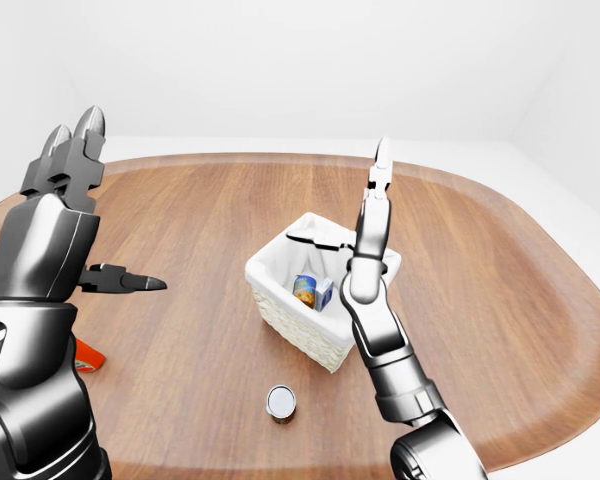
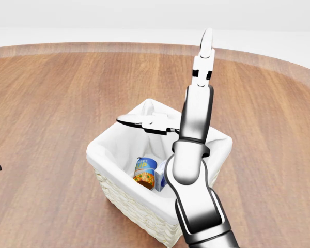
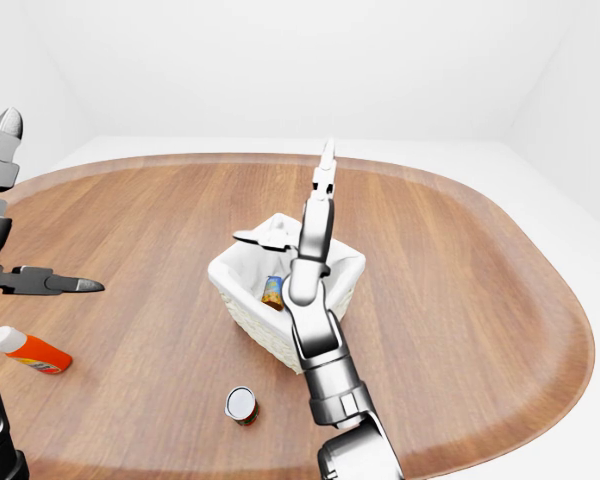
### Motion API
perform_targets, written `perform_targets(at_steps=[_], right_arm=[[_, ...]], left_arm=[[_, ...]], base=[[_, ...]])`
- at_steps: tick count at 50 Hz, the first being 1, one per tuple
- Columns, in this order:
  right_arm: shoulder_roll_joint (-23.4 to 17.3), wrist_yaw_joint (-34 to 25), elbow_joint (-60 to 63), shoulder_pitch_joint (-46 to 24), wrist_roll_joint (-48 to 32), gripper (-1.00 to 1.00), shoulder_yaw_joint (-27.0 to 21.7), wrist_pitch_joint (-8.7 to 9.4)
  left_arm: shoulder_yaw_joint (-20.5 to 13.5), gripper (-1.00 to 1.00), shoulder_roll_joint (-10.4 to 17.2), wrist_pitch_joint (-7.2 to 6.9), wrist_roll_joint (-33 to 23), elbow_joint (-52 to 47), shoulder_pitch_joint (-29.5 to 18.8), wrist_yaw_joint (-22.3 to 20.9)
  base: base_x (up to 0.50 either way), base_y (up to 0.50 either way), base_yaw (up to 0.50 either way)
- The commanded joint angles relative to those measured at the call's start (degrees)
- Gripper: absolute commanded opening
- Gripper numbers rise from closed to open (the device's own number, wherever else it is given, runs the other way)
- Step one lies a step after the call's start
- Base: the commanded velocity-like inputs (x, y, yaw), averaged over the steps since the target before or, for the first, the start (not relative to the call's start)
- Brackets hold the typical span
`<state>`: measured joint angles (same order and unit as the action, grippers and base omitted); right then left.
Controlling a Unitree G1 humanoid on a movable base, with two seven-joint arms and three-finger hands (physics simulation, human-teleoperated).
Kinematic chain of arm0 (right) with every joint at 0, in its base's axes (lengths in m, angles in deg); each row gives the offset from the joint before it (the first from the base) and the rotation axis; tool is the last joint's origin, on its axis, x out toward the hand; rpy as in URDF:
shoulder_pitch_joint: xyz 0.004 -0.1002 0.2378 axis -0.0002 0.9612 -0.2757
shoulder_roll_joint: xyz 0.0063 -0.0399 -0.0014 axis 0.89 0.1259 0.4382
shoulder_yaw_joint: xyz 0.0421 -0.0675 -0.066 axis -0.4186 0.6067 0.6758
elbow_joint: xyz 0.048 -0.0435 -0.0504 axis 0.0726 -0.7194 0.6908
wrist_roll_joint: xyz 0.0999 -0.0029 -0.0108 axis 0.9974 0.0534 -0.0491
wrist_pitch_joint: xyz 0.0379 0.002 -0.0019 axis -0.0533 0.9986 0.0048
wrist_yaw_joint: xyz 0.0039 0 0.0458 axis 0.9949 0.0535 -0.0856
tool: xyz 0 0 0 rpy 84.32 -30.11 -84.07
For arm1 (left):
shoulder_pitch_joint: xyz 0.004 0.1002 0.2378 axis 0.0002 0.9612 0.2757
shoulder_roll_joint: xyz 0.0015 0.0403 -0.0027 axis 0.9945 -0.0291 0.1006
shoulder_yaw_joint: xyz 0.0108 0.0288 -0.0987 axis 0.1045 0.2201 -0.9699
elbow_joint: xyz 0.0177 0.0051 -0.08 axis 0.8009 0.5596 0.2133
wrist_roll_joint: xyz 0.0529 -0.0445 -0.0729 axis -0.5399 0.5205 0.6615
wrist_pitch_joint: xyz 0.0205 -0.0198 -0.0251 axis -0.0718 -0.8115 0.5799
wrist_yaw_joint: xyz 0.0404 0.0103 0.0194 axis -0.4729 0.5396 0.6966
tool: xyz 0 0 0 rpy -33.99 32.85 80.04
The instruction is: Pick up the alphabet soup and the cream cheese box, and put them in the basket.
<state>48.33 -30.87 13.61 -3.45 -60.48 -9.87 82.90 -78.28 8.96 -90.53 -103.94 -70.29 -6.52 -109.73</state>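
Observation:
The white-lined wicker basket (image 2: 109, 148) stands mid-table in the head view. Inside it the alphabet soup can (image 2: 145, 173) lies beside the cream cheese box (image 2: 160, 179), which my right forearm partly hides. My right hand (image 2: 164, 77) hovers above the basket, open and empty: one finger (image 2: 204, 49) points straight up and the thumb (image 2: 142, 123) reaches left over the liner. My left hand (image 1: 126, 200) is raised at the left of the left-eye view, far from the basket, open with nothing in it.
A small can (image 1: 281, 402) stands on the wooden table (image 1: 500, 290) below the basket in the left-eye view. An orange-and-white bottle (image 3: 28, 351) lies near the table's left edge. The table's rounded rim curves along the right and bottom.

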Motion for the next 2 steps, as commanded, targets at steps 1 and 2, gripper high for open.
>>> perform_targets(at_steps=[1,2], right_arm=[[0.8,-0.9,4.8,2.7,-2.4,1.0,1.4,0.0],[0.8,-0.5,5.5,2.9,-3.3,1.0,1.5,0.0]], left_arm=[[0.0,1.0,-0.1,0.0,0.1,0.2,0.0,0.1],[0.1,1.0,-0.1,0.0,0.1,0.2,0.0,0.1]], base=[[0.0,0.0,0.0],[0.0,0.0,0.0]])
